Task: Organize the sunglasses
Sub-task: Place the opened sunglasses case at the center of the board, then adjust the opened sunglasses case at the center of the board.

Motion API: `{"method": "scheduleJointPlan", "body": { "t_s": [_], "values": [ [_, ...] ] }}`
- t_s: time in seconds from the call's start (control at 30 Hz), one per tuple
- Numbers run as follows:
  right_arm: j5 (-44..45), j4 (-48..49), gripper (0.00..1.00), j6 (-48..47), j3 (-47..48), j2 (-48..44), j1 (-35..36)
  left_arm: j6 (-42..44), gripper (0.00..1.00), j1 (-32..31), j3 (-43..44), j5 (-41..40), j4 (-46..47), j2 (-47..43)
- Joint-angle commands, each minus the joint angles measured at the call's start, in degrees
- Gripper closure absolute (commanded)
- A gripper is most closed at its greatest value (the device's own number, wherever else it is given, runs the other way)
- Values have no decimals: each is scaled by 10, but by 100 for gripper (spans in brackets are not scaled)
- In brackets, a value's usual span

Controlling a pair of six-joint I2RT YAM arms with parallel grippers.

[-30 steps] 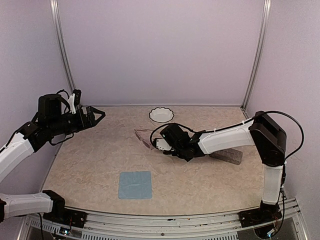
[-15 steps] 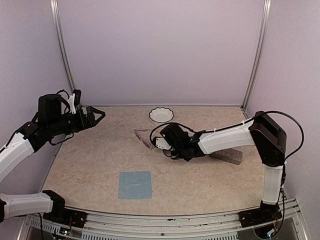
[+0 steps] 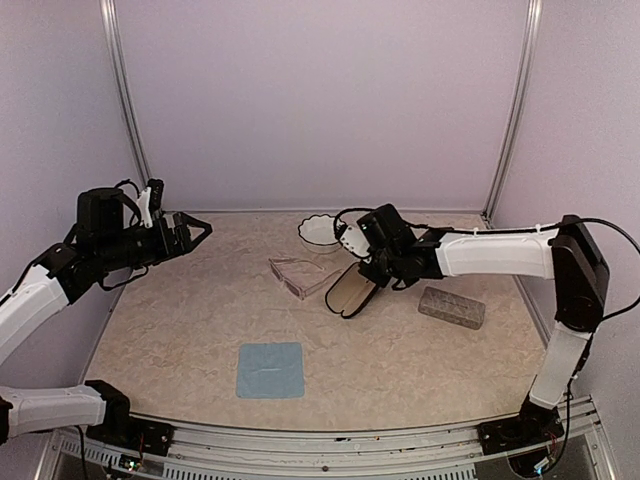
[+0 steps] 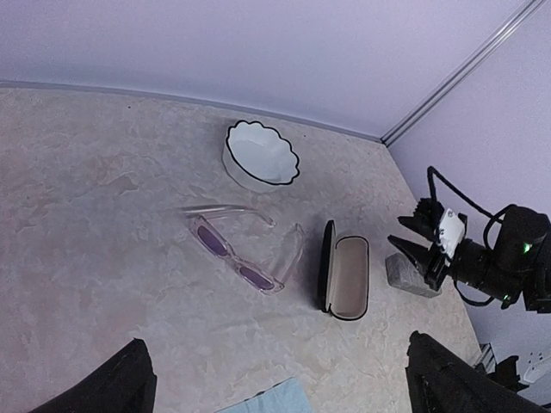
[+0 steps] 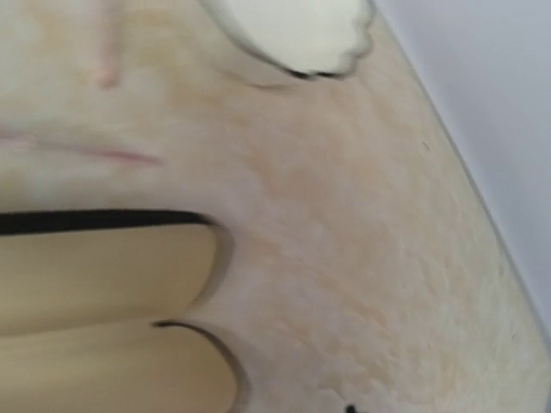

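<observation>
The sunglasses (image 3: 298, 276) with a pale clear-pink frame and purple lenses lie unfolded mid-table, also seen in the left wrist view (image 4: 238, 258). Just right of them lies a black glasses case (image 3: 351, 290) with its lid open and its tan lining up (image 4: 346, 276). My right gripper (image 3: 361, 261) hovers over the case's far end with its fingers (image 4: 411, 227) apart and nothing between them. The right wrist view shows the tan case halves (image 5: 103, 275), blurred. My left gripper (image 3: 192, 232) is raised at the far left, wide open and empty (image 4: 284, 384).
A white scalloped bowl (image 3: 322, 228) stands at the back behind the glasses. A grey speckled case (image 3: 452, 307) lies shut to the right of the black case. A light blue cloth (image 3: 270, 369) lies flat near the front.
My right gripper has risen off the black case and swung back and to the right. The case, covered by the gripper before, now lies open. The left arm has not moved.
</observation>
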Motion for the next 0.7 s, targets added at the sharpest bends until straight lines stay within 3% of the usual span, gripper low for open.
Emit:
{"method": "scheduleJointPlan", "body": {
  "t_s": [0.0, 0.2, 0.3, 0.67],
  "values": [
    [-94, -33, 69, 112, 7, -32, -53, -4, 1, 3, 1, 10, 19, 7],
    [-172, -52, 83, 183, 40, 2, -114, -6, 1, 3, 5, 13, 20, 10],
    [-220, -61, 99, 205, 63, 29, -137, -6, 1, 3, 6, 12, 19, 9],
    [-293, -57, 100, 240, 100, 112, -174, -8, 1, 3, -5, 0, 6, -12]
  ]
}}
